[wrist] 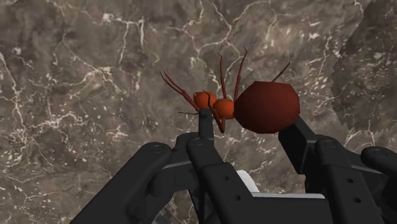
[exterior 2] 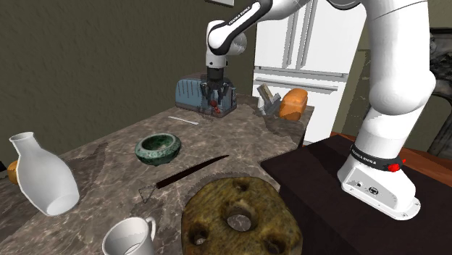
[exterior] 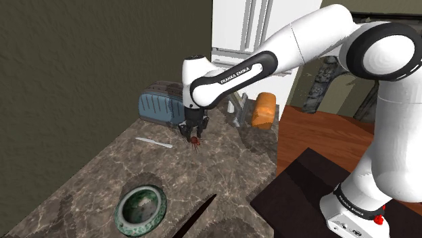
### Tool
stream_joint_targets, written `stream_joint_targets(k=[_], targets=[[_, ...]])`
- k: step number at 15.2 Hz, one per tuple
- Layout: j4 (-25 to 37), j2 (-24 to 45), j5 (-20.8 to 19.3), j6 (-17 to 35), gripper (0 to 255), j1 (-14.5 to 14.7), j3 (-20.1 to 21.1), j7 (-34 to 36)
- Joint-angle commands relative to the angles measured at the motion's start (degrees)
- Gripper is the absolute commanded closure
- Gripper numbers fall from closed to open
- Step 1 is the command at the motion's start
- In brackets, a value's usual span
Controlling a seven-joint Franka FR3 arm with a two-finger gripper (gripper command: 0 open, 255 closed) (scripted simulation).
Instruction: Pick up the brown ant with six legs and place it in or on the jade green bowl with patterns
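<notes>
In the shoulder view we see the gripper (exterior: 195, 132) pointing straight down over the marble table (exterior: 101, 169), just in front of a blue toaster (exterior: 161, 105), with the reddish-brown ant (exterior: 195, 141) hanging at its tip. The green bowl (exterior: 141, 208) sits well apart, at about seven o'clock from the gripper, and it has nothing in it. In the second exterior view the gripper (exterior 2: 215, 98) again stands over the ant (exterior 2: 215, 110), and the bowl (exterior 2: 158, 148) lies between seven and eight o'clock from it. In the wrist view the fingers (wrist: 205, 127) pinch the ant (wrist: 264, 105), one against its narrow middle and the other against its round rear, the marble beneath. We cannot tell whether its legs are off the table. We judge the grasp made, so the lift, the carry to the bowl and the release are left to do.
</notes>
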Motion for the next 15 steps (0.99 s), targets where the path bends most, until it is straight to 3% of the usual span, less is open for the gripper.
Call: stream_joint_targets(k=[1, 8, 15], targets=[[0.62, 0.08, -0.16, -0.47, 255, 0.91, 0.32, 1.29], [5.94, 3.91, -2.25, -1.43, 255, 7.94, 1.86, 10.34], [15.22, 10.04, -4.78, -4.13, 255, 15.66, 2.59, 18.83]])
